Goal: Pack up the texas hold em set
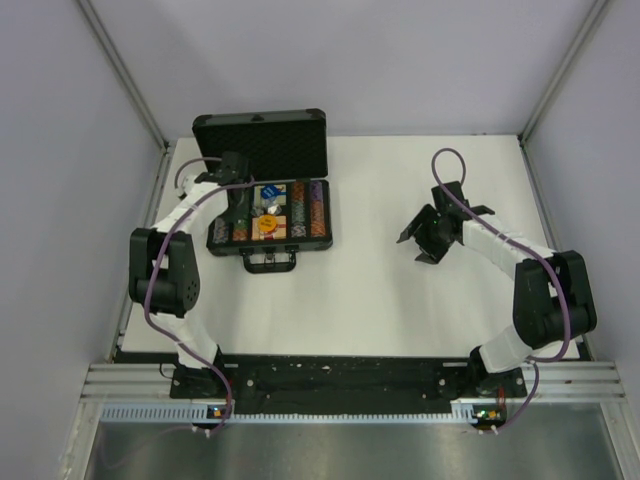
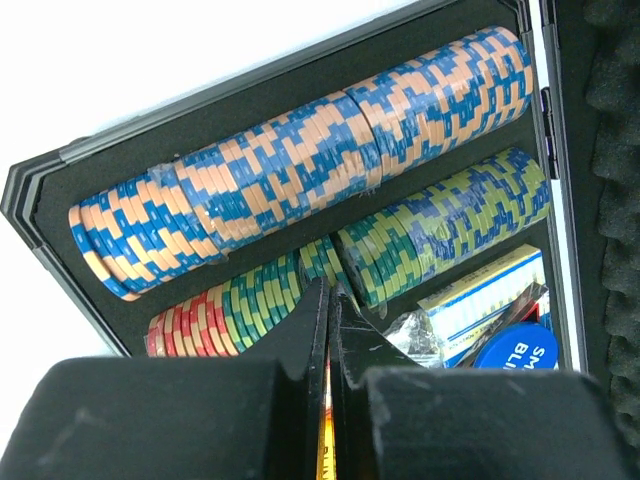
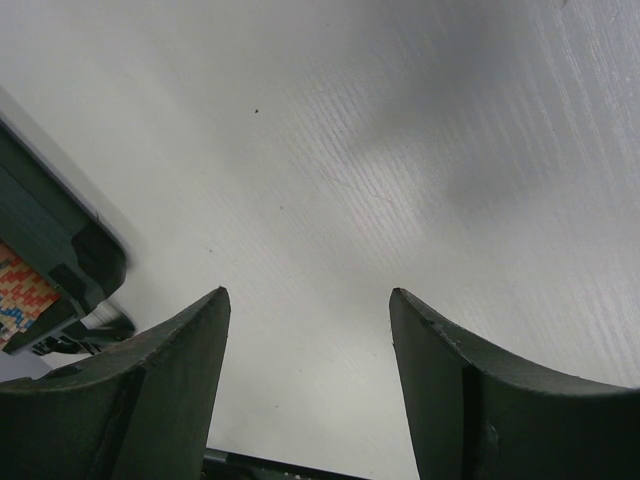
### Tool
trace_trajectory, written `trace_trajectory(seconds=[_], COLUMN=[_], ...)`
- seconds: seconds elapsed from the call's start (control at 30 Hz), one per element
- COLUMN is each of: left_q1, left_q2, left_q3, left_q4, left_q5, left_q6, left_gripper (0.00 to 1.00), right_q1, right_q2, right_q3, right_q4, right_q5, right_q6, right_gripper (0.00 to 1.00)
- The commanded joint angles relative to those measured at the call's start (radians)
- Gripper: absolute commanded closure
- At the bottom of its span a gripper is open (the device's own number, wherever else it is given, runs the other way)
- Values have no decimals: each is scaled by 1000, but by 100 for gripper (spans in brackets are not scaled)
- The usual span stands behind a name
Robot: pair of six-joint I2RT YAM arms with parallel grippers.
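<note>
The black briefcase (image 1: 262,140) lies open at the back left, lid up, handle (image 1: 270,262) toward me. Inside are multicoloured chip rows (image 1: 303,208), a blue disc (image 1: 270,190) and an orange disc (image 1: 266,224). My left gripper (image 1: 243,210) is down inside the case. In the left wrist view it (image 2: 330,292) is shut, tips against the green and yellow chip row (image 2: 450,225), below the orange and blue row (image 2: 300,160). A thin orange strip shows through the slit between its fingers. My right gripper (image 1: 420,240) is open and empty over bare table, as the right wrist view (image 3: 305,295) shows.
A blue and white card box (image 2: 485,295), a blue disc (image 2: 515,350) and crumpled clear wrap (image 2: 415,330) lie beside my left fingers. The lid's foam (image 2: 610,200) stands at the back of the case. The case corner (image 3: 60,240) shows left of my right gripper. Walls enclose the table.
</note>
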Motion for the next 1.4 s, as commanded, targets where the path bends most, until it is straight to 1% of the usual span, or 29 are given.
trace_trajectory(seconds=[0.0, 0.07, 0.17, 0.27, 0.4, 0.53, 0.7, 0.77, 0.9, 0.93, 1.0, 1.03, 1.1, 1.17, 1.2, 1.3, 1.37], left_q1=[14, 17, 23, 25, 25, 23, 23, 25, 25, 25, 25, 25, 25, 25, 25, 25, 25], left_q2=[42, 62, 91, 77, 18, -61, -160, -191, -271, -289, -326, -348, -387, -438, -463, -542, -591], left_q3=[38, 64, 107, 95, 70, 53, 27, 18, -7, -13, -21, -25, -36, -53, -63, -111, -146], left_q4=[24, 36, 16, 25, 29, 22, 24, 24, 50, 64, 81, 91, 114, 140, 160, 223, 280], left_q5=[23, 38, 67, 76, 76, 34, -37, -66, -112, -120, -135, -140, -146, -148, -143, -123, -79], left_q6=[43, 86, 112, 125, 151, 192, 246, 263, 319, 345, 390, 425, 473, 532, 563, 632, 715], left_gripper=[98, 97, 97, 97, 98, 97, 92, 88, 76, 71, 65, 61, 55, 46, 43, 33, 30], right_q1=[-15, -13, -15, -13, -13, -15, -4, 8, 55, 72, 100, 114, 128, 141, 151, 161, 164], right_q2=[4, 7, 10, 10, 7, 10, 16, 32, 87, 105, 150, 173, 222, 271, 294, 357, 397], right_q3=[32, 35, 35, 38, 41, 62, 92, 119, 246, 294, 386, 432, 525, 620, 657, 722, 759], right_q4=[11, 9, 9, 11, 11, 12, 66, 104, 170, 179, 212, 245, 290, 310, 333, 412, 463], right_q5=[3, 5, 3, 3, 8, 9, -18, -46, -116, -119, -129, -153, -202, -221, -221, -205, -207], right_q6=[-10, -12, -12, -14, -17, -49, -122, -170, -309, -357, -444, -486, -573, -647, -677, -742, -761], right_gripper=[35, 35, 35, 35, 35, 35, 35, 34, 31, 29, 26, 26, 26, 25, 24, 24, 24])
